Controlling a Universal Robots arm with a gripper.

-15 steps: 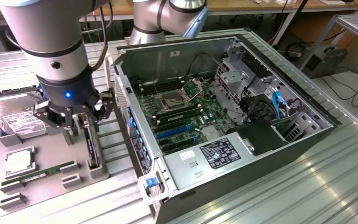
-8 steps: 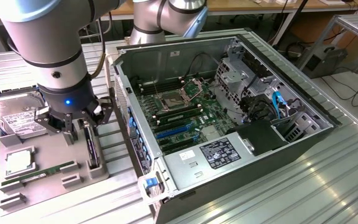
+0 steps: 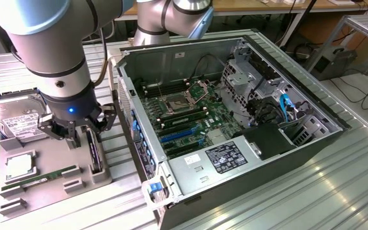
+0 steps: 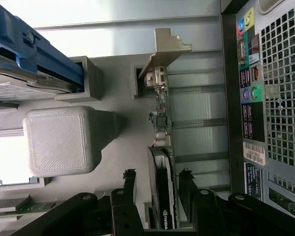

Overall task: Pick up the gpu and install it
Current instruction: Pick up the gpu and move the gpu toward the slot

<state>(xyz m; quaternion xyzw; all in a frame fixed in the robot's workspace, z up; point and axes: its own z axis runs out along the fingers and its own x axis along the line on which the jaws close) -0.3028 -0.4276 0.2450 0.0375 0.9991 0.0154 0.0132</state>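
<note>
The gpu [image 4: 160,182] runs out of frame between the fingers [image 4: 130,183].

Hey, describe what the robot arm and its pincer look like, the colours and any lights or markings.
The arm is built of thick, round silver-grey tubes with pale blue caps at the joints. Its wrist end is black, with a small glowing blue light. The pincer is black too, with slim dark fingers on jointed black linkages pinned by round bolts.

Bright even light, white glare on the ribbed metal table [image 3: 312,191], soft shadows.
</note>
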